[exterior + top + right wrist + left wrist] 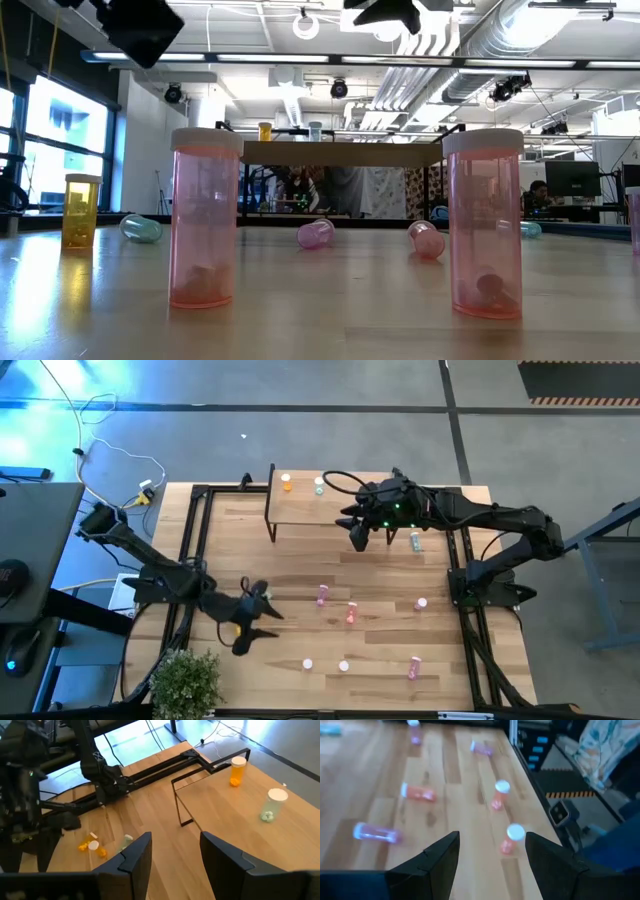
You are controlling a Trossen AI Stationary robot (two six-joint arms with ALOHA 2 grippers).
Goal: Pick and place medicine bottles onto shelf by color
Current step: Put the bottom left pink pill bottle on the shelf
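On the left, my left end effector [262, 618] hangs low over the tabletop [300, 575] with its two fingers spread apart and nothing between them. An orange bottle [234, 628] lies right by it, partly hidden under the arm. I think this is the one to pick next. To do it well, I should go down slowly, get one finger on each side of the bottle, and squeeze softly so it does not roll away.

In the middle, pink bottles [322, 596] are scattered about, some lying down and some standing. The two standing near the front edge [515, 837] could tip if I bump them, so I will keep clear.

Further back is the shelf [300, 505]. An orange bottle [237, 771] and a pale green bottle [273, 805] stand on it, well apart. My orange one should go beside the orange.

On the right, my right end effector [358, 532] waits above the front edge of the shelf, fingers apart and holding nothing. A green bottle [415, 541] lies near it.
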